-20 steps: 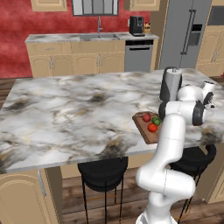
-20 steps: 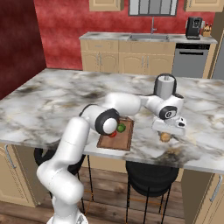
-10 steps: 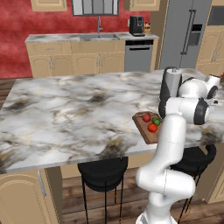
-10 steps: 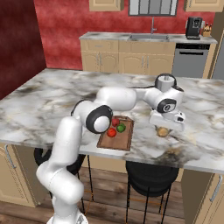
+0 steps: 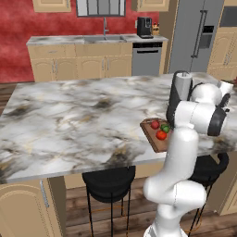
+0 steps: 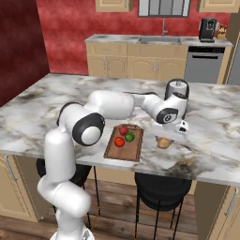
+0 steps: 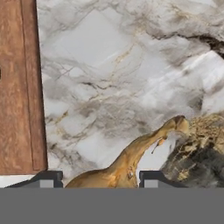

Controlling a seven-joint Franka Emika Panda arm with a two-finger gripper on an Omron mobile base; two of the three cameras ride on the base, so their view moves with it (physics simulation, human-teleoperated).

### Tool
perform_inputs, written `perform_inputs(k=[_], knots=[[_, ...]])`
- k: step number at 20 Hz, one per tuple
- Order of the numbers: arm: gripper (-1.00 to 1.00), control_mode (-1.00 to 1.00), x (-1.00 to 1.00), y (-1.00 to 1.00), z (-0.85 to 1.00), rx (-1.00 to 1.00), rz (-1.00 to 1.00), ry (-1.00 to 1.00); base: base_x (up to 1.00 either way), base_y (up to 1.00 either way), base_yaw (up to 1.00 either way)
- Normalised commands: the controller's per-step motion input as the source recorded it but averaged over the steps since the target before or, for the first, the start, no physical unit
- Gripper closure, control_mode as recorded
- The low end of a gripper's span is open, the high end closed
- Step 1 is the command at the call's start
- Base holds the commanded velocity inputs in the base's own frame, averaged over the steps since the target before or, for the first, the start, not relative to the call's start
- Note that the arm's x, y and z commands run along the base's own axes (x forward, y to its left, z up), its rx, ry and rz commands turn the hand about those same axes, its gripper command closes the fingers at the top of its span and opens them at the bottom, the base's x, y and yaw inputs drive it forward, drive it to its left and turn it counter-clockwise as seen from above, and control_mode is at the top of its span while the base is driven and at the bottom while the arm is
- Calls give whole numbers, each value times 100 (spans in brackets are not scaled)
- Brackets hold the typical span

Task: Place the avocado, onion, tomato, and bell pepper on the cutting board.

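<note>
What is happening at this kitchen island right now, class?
A white robot arm reaches over the marble counter with its gripper holding the onion above the counter to the right of the cutting board. In the hand view the onion sits between the jaws. The avocado and two red pieces are on the board.

Avocado [image 6: 130,137] on cutting board [image 6: 114,151]; tan onion [image 6: 163,142] in gripper beside board.
</note>
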Motion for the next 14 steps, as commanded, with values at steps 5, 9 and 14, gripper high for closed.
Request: perform_inputs(k=[5, 9, 14], knots=[[100, -100, -35, 65, 4, -5, 0, -5, 0, 0, 0], [100, -100, -24, 68, 8, -5, 0, -4, 0, 0, 0], [100, -100, -14, 65, 18, -5, 0, -1, 0, 0, 0]])
